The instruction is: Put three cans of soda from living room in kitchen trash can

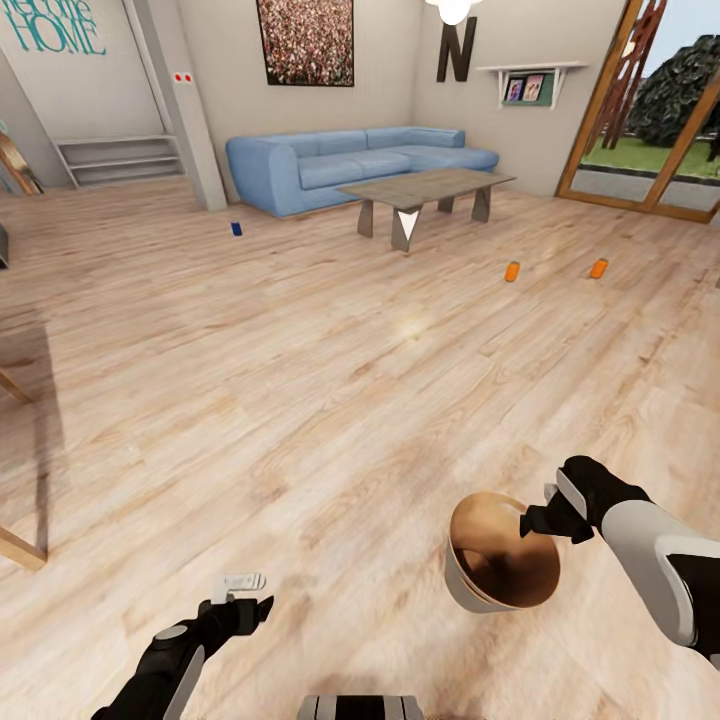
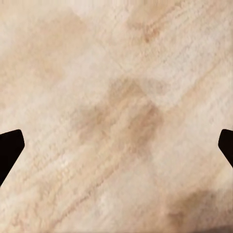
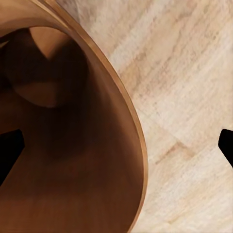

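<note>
The trash can [image 1: 470, 585] is near me at the lower right, its grey-white wall outside and its brown inside showing. My right gripper [image 1: 545, 510] is at its right rim, fingers wide apart, open. In the right wrist view the rim [image 3: 127, 104] runs between the two fingertips [image 3: 9, 150]. Over bare floor at the lower left, my left gripper [image 1: 245, 592] is open and holds nothing. Far off on the floor stand a dark blue soda can [image 1: 236, 229] left of the sofa and two orange soda cans [image 1: 512, 271] [image 1: 598, 268] right of the low table.
A blue corner sofa [image 1: 350, 165] and a grey low table [image 1: 425, 185] stand at the back of the living room. Wood-framed glass doors [image 1: 640, 150] are at the right, steps [image 1: 120, 160] at the back left. Wooden furniture legs [image 1: 20, 550] poke in at the left edge.
</note>
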Motion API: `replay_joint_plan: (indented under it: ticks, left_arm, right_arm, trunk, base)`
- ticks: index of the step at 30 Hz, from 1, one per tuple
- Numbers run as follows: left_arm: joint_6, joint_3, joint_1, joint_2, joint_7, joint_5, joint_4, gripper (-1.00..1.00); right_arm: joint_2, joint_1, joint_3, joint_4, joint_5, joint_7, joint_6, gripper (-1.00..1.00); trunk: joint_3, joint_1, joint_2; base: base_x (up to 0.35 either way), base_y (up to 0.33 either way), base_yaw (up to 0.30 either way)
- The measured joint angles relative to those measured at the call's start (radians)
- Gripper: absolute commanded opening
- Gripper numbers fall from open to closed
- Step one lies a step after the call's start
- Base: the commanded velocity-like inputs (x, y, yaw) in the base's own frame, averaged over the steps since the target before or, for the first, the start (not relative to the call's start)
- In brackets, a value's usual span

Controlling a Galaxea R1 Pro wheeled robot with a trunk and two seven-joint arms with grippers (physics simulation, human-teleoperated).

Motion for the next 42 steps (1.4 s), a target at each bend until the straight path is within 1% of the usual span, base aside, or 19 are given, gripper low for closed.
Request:
replay_joint_plan:
  ticks: [11,24,25,29,30,32,33,42]
  left_arm:
    - [0.001,0.000,0.000,0.000,0.000,0.000,0.005,1.00]
    - [0.000,0.000,0.000,0.000,-0.001,0.001,-0.004,1.00]
    - [0.000,0.000,0.000,0.000,-0.001,0.001,-0.004,1.00]
    - [-0.001,0.000,0.000,0.000,-0.001,0.001,-0.005,1.00]
    - [-0.001,0.000,0.000,0.000,-0.001,0.001,-0.005,1.00]
    - [-0.001,0.000,0.000,0.000,-0.001,0.001,-0.005,1.00]
    - [-0.001,0.000,0.000,0.000,-0.001,0.001,-0.005,1.00]
    - [-0.001,0.000,0.000,0.000,-0.001,0.001,-0.005,1.00]
  right_arm:
    - [0.000,0.001,0.001,0.001,0.000,0.000,0.000,1.00]
    - [-0.001,0.000,0.000,0.001,0.000,0.000,0.000,1.00]
    - [-0.001,0.000,0.000,0.001,0.000,0.000,0.000,-1.00]
    - [-0.001,0.001,0.001,0.002,0.002,-0.001,0.000,-1.00]
    - [-0.001,0.000,0.011,0.001,0.029,0.000,-0.001,-1.00]
    - [-0.002,0.000,0.019,0.001,0.049,-0.001,-0.002,-1.00]
    - [-0.002,0.000,0.020,0.001,0.052,-0.002,-0.002,-1.00]
    - [-0.001,0.000,0.020,0.000,0.054,-0.002,-0.003,-1.00]
  trunk:
    - [-0.042,0.005,-0.003]
    - [-0.043,0.005,-0.003]
    - [-0.043,0.005,-0.003]
    - [-0.043,0.005,-0.003]
    - [-0.042,0.005,-0.003]
    - [-0.042,0.005,-0.003]
    - [-0.042,0.005,-0.003]
    - [-0.042,0.005,-0.003]
  base:
    - [0.000,0.000,0.000]
    - [0.000,0.000,0.000]
    - [0.000,0.000,0.000]
    - [0.000,0.000,0.000]
    - [0.000,0.000,0.000]
    - [0.000,0.000,0.000]
    - [0.000,0.000,0.000]
    - [0.000,0.000,0.000]
